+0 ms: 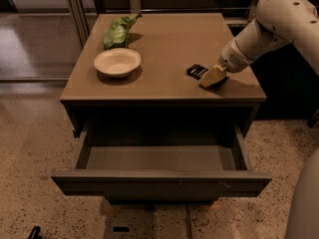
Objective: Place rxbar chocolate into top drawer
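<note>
I have the gripper [212, 76] on the tabletop [169, 39] at 4 o'clock, near the right edge; it is shut, but I cannot tell whether it grips anything. The rxbar chocolate [196, 71] lies just at its 9 o'clock, print unreadable. The top drawer [159, 182] stands pulled out at 6 o'clock.

Matt grey-brown cabinet [164, 39], smooth white arm [279, 19]
Tan matt gripper [213, 76] at the cabinet top's right side; speckled stone-like floor [30, 148].
</note>
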`<action>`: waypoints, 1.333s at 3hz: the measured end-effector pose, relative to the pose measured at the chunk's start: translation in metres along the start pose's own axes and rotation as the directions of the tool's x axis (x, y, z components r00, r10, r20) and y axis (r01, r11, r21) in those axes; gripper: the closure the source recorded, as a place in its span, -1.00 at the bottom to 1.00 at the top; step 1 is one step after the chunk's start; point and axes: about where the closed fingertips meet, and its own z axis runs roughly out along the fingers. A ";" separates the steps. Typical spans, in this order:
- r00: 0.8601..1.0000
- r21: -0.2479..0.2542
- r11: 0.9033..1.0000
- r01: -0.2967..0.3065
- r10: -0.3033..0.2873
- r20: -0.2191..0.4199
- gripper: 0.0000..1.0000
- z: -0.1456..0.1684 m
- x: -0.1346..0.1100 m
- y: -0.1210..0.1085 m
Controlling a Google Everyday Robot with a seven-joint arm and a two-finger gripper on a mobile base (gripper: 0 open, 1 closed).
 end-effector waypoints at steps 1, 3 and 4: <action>1.000 0.000 1.000 0.000 0.000 0.000 1.00 -0.008 -0.005 0.000; 1.000 0.000 1.000 0.000 0.000 0.000 1.00 -0.016 -0.010 0.001; 0.998 -0.010 0.998 0.064 -0.064 0.008 1.00 -0.026 -0.012 0.012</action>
